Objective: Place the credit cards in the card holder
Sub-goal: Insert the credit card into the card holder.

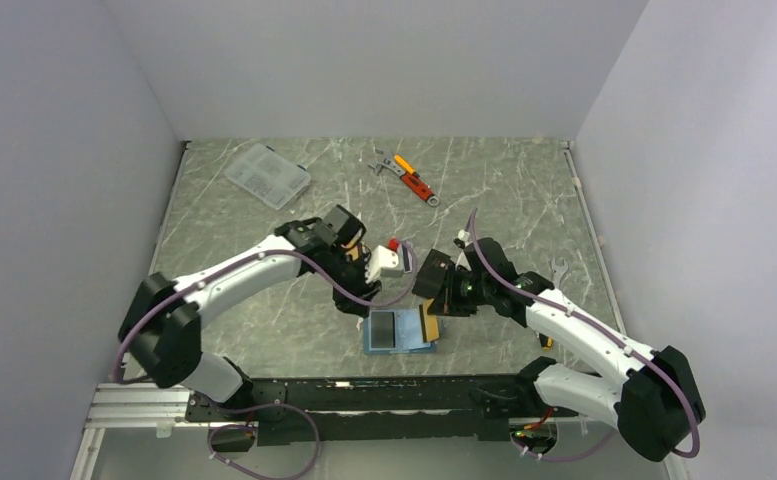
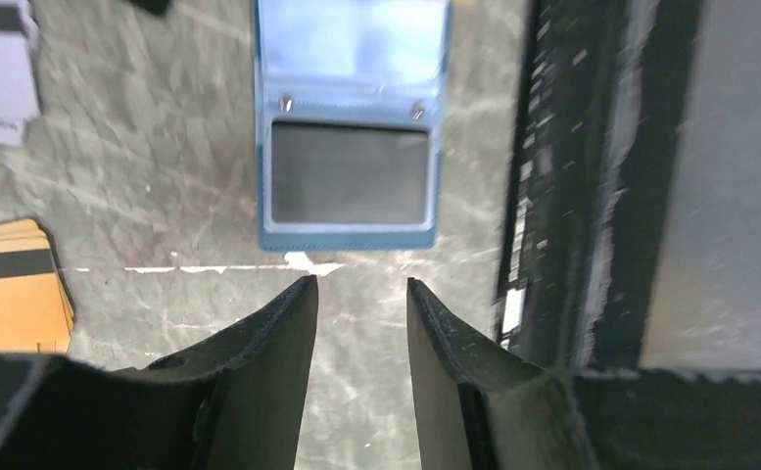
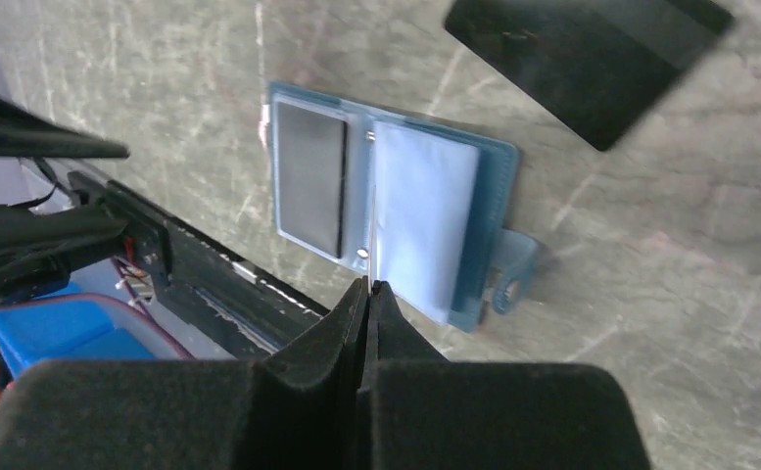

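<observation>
Your teal-blue card holder point(image 1: 399, 347) lies open flat on the bench.
Its left window holds a silver-grey card point(image 1: 384, 327); the right pocket is light blue. One orange-gold card point(image 1: 429, 322) stands on edge at its right side; a dark-striped orange-gold stack point(image 2: 9, 289) lies apart.

The card holder point(image 2: 349, 127) is teal-blue, the credit cards point(image 2: 9, 294) orange-gold with dark stripe, the table point(image 2: 161, 147) grey-green veined white.

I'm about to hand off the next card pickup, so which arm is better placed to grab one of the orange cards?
Left. The left gripper is open and empty, with the orange cards lying just beside it on the table. The right gripper is shut, down at the open card holder.
</observation>
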